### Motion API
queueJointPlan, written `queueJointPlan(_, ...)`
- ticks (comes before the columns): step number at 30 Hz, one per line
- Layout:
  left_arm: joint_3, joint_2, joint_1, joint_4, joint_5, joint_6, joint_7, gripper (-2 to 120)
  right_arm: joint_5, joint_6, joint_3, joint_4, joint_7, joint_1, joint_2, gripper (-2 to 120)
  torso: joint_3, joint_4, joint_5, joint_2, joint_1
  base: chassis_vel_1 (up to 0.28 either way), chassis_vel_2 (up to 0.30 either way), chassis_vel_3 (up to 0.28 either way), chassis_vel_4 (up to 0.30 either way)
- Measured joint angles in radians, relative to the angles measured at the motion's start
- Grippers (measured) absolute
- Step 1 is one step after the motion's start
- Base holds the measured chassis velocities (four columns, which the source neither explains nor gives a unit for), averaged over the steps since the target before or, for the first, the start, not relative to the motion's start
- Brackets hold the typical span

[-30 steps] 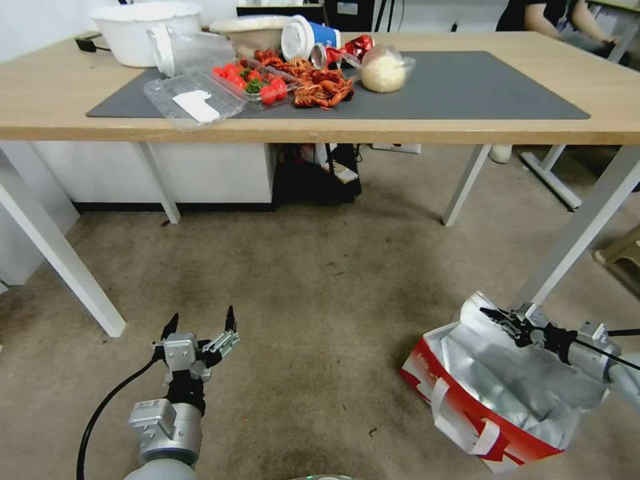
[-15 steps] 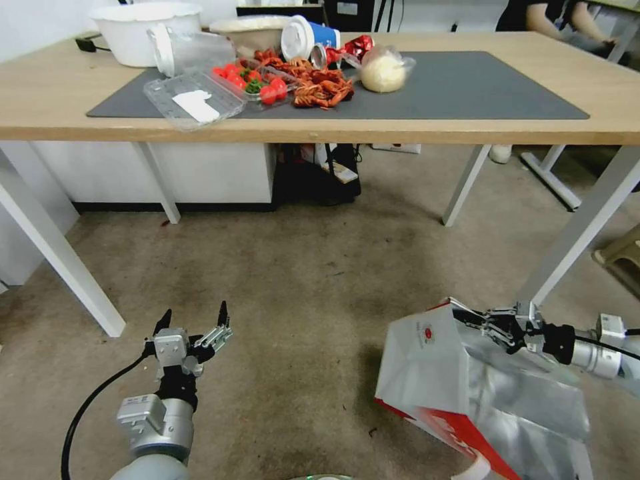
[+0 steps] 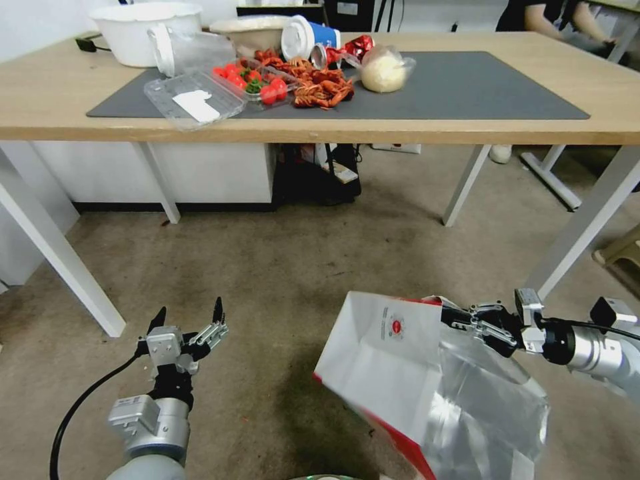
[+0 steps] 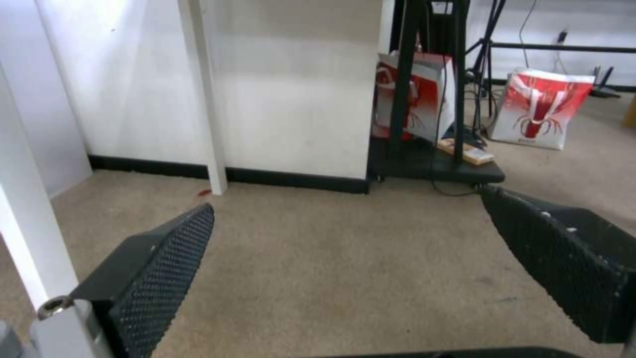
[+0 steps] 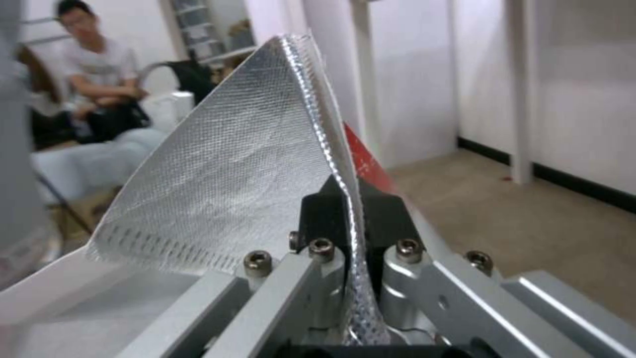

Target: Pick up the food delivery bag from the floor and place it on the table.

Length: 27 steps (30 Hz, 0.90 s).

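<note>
Here the bag (image 3: 427,373) hangs tilted off the floor (image 3: 300,280), its foil-lined mouth rim pinched in the closed right end effector (image 3: 460,318); the right wrist view shows the 2 fingers (image 5: 318,214) clamped on the foil edge (image 5: 265,164). Its inside can be seen. The left end effector (image 3: 188,319) hovers low over the carpet, open and empty. On the surface (image 3: 40,93) ahead, a grey mat (image 3: 467,87) carries an open clear tray (image 3: 193,99), tomatoes (image 3: 257,81), crayfish (image 3: 317,83) and a bagged bun (image 3: 383,69), with a white bowl (image 3: 143,30) behind; the mat's right half lies bare. White legs (image 3: 587,223) stand just beyond the bag. Under the surface sit 2 more red-and-white bags (image 4: 546,109).
</note>
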Motion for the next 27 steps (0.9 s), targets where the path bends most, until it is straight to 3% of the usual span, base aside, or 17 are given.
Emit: queueJointPlan(27,-0.01,0.0,0.007,-0.013,-0.008,0.002,-0.021,100,0.016,-0.051,-0.001,0.027,-0.064,-0.015,0.042,0,0.0,0.0,0.0,0.0,0.0,0.0,0.0,0.0,0.0)
